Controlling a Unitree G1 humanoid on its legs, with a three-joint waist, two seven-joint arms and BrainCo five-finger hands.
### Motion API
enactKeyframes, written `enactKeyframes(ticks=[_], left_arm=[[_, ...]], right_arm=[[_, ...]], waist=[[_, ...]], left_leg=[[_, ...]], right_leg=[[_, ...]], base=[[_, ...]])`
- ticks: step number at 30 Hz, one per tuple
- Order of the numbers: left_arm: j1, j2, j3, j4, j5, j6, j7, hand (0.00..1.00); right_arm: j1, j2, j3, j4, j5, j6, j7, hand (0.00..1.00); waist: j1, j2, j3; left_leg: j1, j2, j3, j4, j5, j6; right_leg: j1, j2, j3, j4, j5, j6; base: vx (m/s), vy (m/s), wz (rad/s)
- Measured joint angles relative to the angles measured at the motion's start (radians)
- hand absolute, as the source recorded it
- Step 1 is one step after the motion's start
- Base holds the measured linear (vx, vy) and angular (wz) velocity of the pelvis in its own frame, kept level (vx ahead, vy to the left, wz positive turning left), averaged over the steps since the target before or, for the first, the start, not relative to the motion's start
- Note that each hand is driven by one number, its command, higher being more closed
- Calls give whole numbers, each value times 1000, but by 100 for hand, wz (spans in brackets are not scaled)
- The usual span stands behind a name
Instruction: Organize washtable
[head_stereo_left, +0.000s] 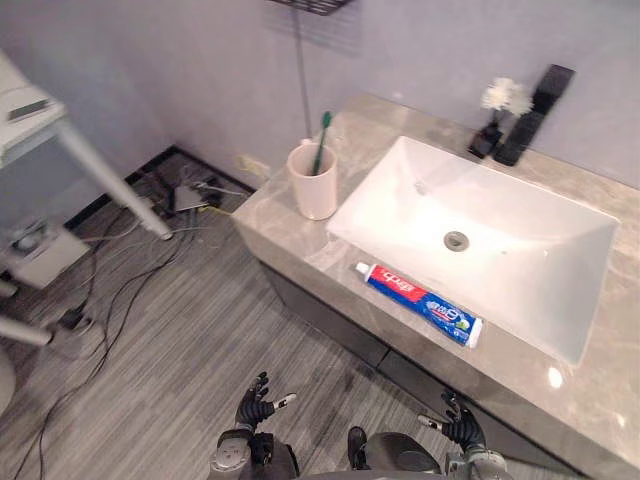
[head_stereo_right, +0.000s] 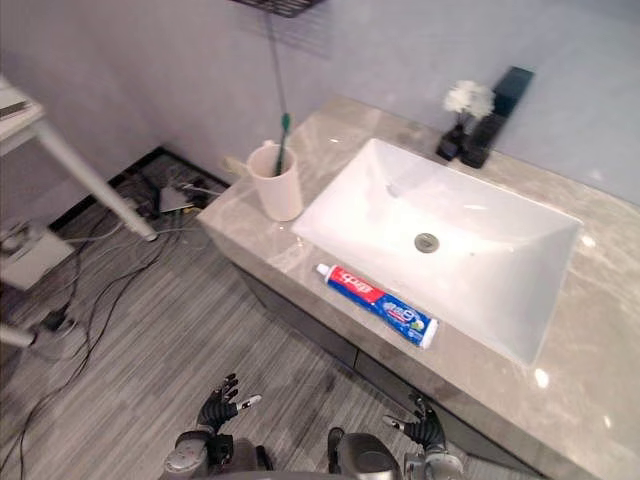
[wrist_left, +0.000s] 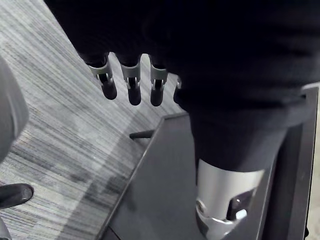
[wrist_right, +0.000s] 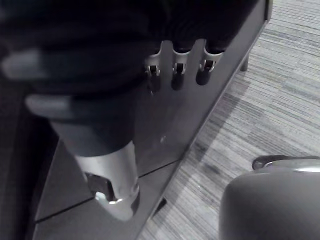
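Your toothpaste tube (head_stereo_left: 418, 303) lies flat along the counter's (head_stereo_left: 290, 240) front edge, just beside the sink (head_stereo_left: 520, 250). The toothbrush (head_stereo_left: 321, 140) stands in the cup (head_stereo_left: 313, 182) at the left corner, its lower end hidden. Your left hand (head_stereo_left: 255, 402) and right hand (head_stereo_left: 462, 425) hang low over the floor, fingers loose, holding nothing.

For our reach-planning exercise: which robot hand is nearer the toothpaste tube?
Right. The right robot hand hangs in front of the counter, near the flat crimped end of the toothpaste tube; the left robot hand hangs farther off, past its other end.

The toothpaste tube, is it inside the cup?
No, the toothpaste tube lies flat on the counter before the sink, apart from the cup.
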Motion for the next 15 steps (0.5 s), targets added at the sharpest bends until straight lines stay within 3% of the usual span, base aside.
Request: enactKeyframes(ticks=[1, 2, 4, 5, 6, 7, 9, 11, 13, 15], left_arm=[[0, 6, 1, 4, 0, -1, 0, 0], [1, 18, 2, 7, 6, -1, 1, 0], [-11, 40, 1, 6, 7, -2, 1, 0], [-9, 48, 2, 7, 7, -1, 2, 0], [-1, 62, 2, 8, 7, 0, 1, 0], [3, 69, 0, 11, 7, 1, 1, 0], [2, 78, 0, 12, 7, 0, 3, 0], [-12, 103, 0, 25, 6, 0, 3, 0], [-28, 100, -5, 32, 6, 0, 4, 0], [-40, 73, -35, 50, 6, 0, 1, 0]], right_arm=[[0, 0, 2, 2, -1, 3, 0, 0], [1, 11, 12, 0, -1, 2, 1, 0], [1, 40, 18, 3, -3, 3, 5, 0], [0, 42, 19, 6, -5, 3, 5, 0], [-10, 42, 19, 15, -9, 3, 4, 0], [-36, 43, 20, 37, -13, 4, 4, 0], [-39, 44, 25, 45, -17, 3, 5, 0], [-70, 43, 61, 54, -23, 2, 5, 0], [-82, 37, 58, 55, -28, -1, 4, 0], [-85, 21, 49, 64, -22, -2, 4, 0]], waist=[[12, 3, -7], [18, -21, -22], [17, -38, -34], [20, -62, -41], [22, -55, -35], [21, -52, -29], [24, -49, -28], [22, -45, -30], [15, -35, -32], [11, 4, -23]], left_leg=[[23, 2, 35, 8, 29, 8], [36, -16, 99, 3, 16, 29], [39, -43, 167, -17, 7, 47], [59, -53, 217, -26, 2, 60], [81, -53, 258, -33, 1, 63], [134, -52, 306, -57, 3, 66], [181, -53, 345, -88, 3, 66], [213, -54, 387, -116, 2, 65], [213, -50, 389, -126, 2, 64], [221, -44, 390, -123, 3, 63]], right_leg=[[-7, -1, 51, 34, -23, 25], [-29, -23, 92, 60, -43, 53], [-72, -59, 115, 81, -50, 77], [-89, -81, 93, 97, -40, 97], [-102, -97, 57, 106, -29, 120], [-102, -138, -82, 115, -13, 147], [-100, -178, -242, 113, -11, 137], [-102, -213, -428, 78, 32, 62], [-96, -200, -420, 59, 41, 49], [-63, -186, -421, 3, 55, 36]], base=[[220, 422, -155], [174, 350, -121], [116, 281, -96], [125, 271, -116], [106, 224, -128], [70, 153, -101], [52, 98, -71], [88, 47, -67], [77, -14, -32], [108, 5, -18]])
